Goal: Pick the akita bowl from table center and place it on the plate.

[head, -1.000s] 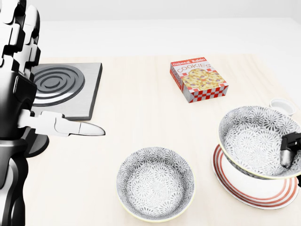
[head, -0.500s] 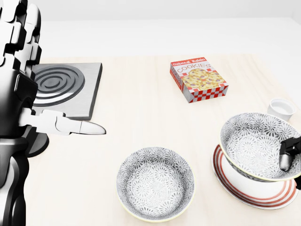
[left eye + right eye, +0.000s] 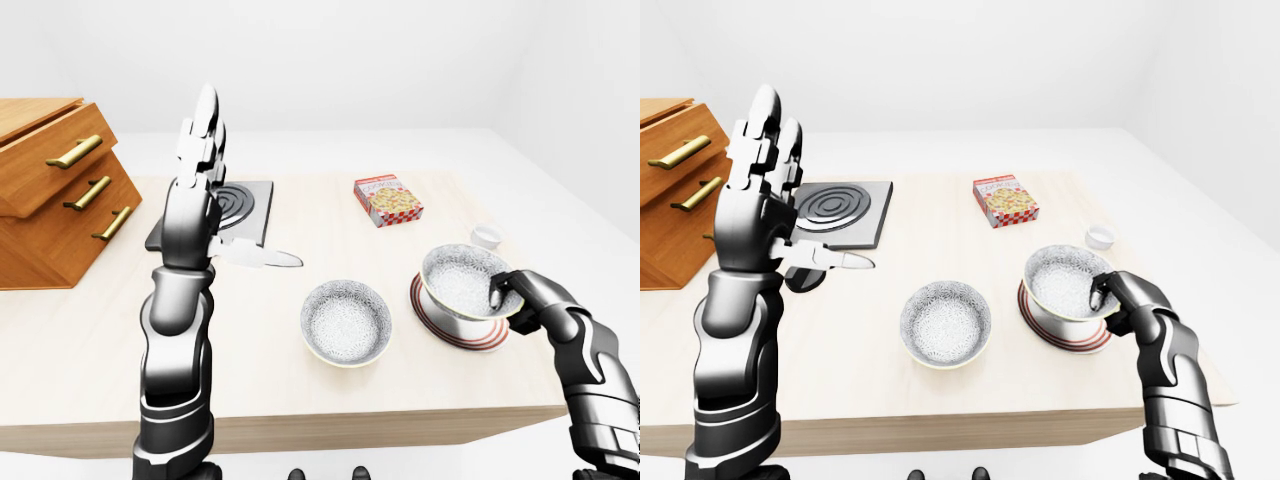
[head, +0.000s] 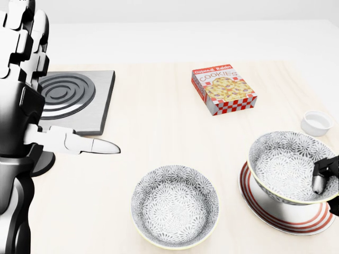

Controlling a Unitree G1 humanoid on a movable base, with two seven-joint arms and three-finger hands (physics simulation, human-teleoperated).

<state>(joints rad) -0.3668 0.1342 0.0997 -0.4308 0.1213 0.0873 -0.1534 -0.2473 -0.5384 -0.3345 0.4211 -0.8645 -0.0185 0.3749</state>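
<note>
The akita bowl is over the plate, which lies near the table's right edge, toward the corner nearest the robot. The right hand pinches the bowl's rim on the side closest to that edge. One of its fingers hooks down inside the wall and the rest wrap the outside, so the grip is closed on the bowl.

The bowl looks tilted, its rim lower on the hand's side. I cannot tell whether its foot already touches the plate or hangs just above it.

The left hand is raised above the table's left part. It holds nothing, with its fingers straight and spread and the thumb pointing sideways.

The step in hand is the set-down. To do it well, level the rim first, then centre the foot inside the red rings, since the bowl seems offset toward the table's far edge. Lower it straight down, and open the fingers only once the bowl rests flat. Lift the inner finger clear without dragging the wall, because a rim pinch can tip the bowl on release.

A second patterned bowl sits near the middle of the near edge, well apart from the plate. A small white cup stands just past the plate.
</note>
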